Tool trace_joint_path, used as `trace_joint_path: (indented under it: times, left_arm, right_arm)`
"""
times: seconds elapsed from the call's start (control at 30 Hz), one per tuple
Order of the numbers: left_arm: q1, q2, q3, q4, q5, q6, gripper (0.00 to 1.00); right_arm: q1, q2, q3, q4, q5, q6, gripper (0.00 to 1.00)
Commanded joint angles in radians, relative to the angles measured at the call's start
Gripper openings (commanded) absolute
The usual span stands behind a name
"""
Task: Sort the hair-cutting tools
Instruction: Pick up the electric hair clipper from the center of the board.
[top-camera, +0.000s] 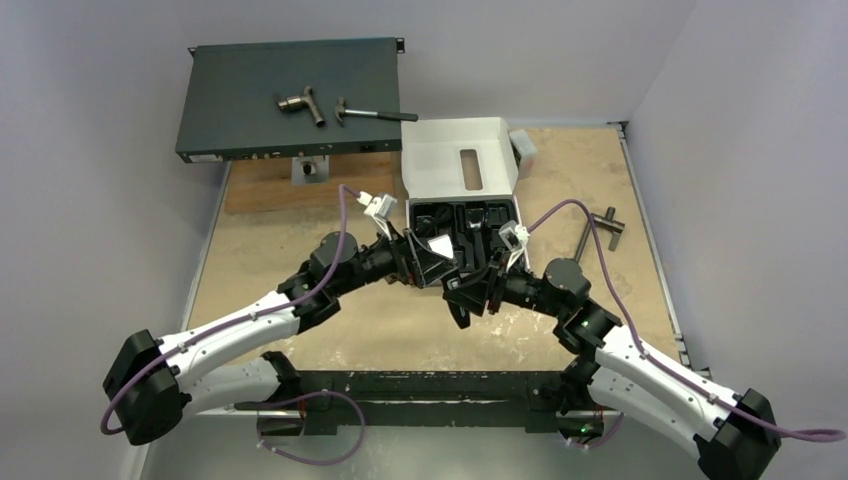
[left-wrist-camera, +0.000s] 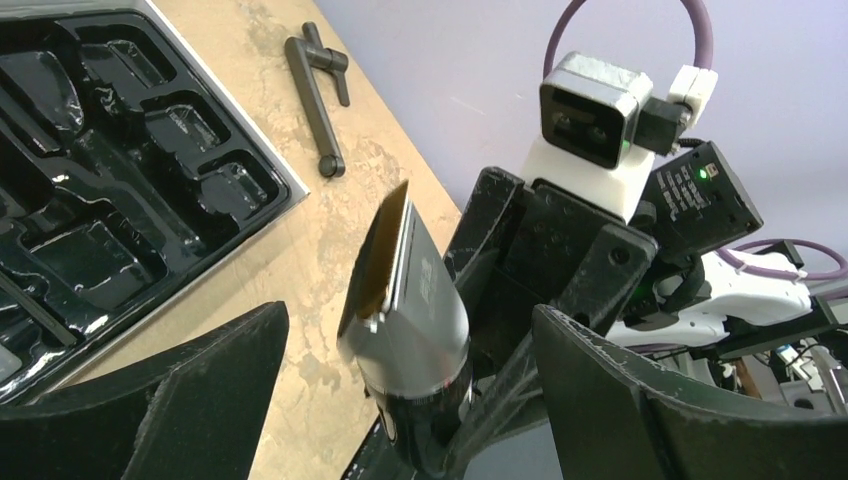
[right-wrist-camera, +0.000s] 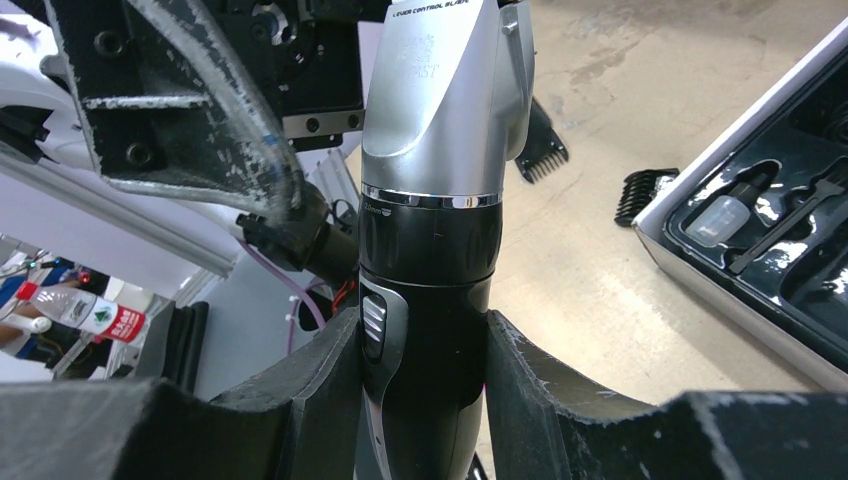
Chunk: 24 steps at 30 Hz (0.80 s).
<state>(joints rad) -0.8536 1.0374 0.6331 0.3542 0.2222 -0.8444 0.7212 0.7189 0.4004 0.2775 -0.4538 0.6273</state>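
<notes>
We log the right gripper (right-wrist-camera: 425, 350) clenched on the clipper (right-wrist-camera: 440, 150), aloft off the tray's (left-wrist-camera: 290, 195) near edge, left gripper (left-wrist-camera: 410, 340) released beside it; two combs (right-wrist-camera: 645, 195) lie on the table, so most sorting seems left.

White arm links (top-camera: 235, 330), black joints (top-camera: 148, 390), purple cables (top-camera: 346, 225), scuffed black tool fingers (right-wrist-camera: 560, 400)

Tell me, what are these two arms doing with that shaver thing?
The right gripper is clamped on the silver-and-black hair clipper, holding it up beside the black tray. The left gripper is open, its fingers either side of the clipper's blade end without touching. Two comb attachments lie loose on the table.
</notes>
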Motion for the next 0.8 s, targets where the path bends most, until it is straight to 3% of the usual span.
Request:
trace_joint_path:
  times: [0.0, 0.57, 0.63, 0.77]
  left_arm:
    - [-0.004, 0.03, 0.061, 0.072, 0.001, 0.015, 0.9]
    - [-0.005, 0.055, 0.017, 0.173, 0.038, -0.046, 0.22]
    - [-0.004, 0.059, 0.019, 0.182, 0.053, -0.052, 0.27]
    - [-0.005, 0.072, 0.015, 0.189, 0.079, -0.079, 0.62]
  right_arm:
    - [0.022, -0.007, 0.043, 0.104, 0.02, 0.005, 0.0]
    - [0.034, -0.03, 0.039, 0.101, 0.021, 0.005, 0.0]
    - [0.035, -0.036, 0.042, 0.096, 0.025, 0.001, 0.0]
    - [0.035, -0.049, 0.045, 0.092, 0.036, -0.002, 0.0]
